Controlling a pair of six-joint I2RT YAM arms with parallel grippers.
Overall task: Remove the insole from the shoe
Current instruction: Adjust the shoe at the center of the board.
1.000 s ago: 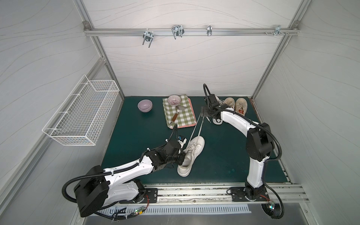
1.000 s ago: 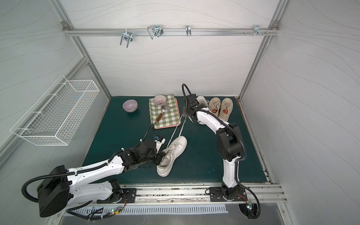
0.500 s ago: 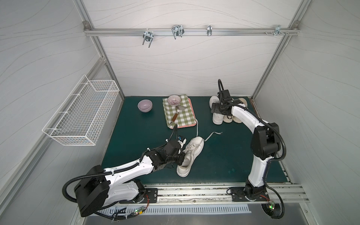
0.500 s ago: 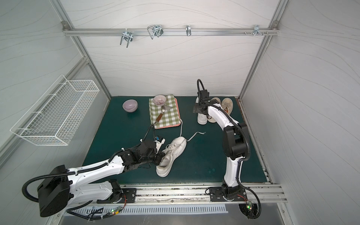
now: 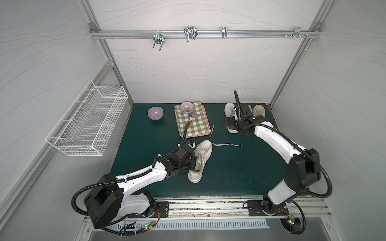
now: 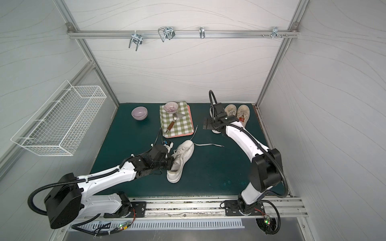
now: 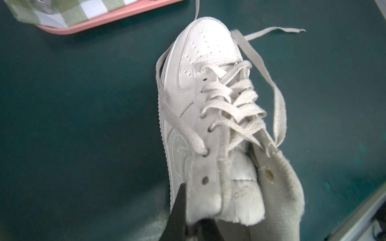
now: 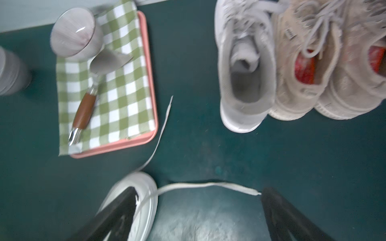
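Starting at the far left, a white wire basket (image 5: 87,121) hangs on the side wall, well apart from both arms. On the green mat (image 5: 146,146), beyond the left gripper (image 7: 191,221) and a little to its left, stands a purple bowl (image 5: 155,113). Straight beyond this gripper lies a pink tray (image 7: 94,22) covered by a green checked cloth (image 5: 196,127). A small bowl (image 5: 186,106) and a spatula with a brown handle (image 5: 189,122) rest on the cloth.

The left gripper is closed tight. In the left wrist view its black fingers (image 7: 177,208) pinch the eyelet flap at the opening of the white shoe (image 7: 208,62). The shoe rests on the mat directly in front of the gripper, with the toe pointing away from it, near the edge of the tray but not touching it. Its laces (image 7: 229,98) are loose; one end runs toward the tray, the other lies on the mat to the right. The insole cannot be seen, because the tongue and the flap hide the inside of the shoe.

Further right, the right gripper (image 8: 200,217) hovers above the mat with its jaws spread wide and nothing between them. Just beyond it stands a second white shoe (image 8: 244,68), and close against the right side of that shoe stands a beige pair (image 8: 313,62).
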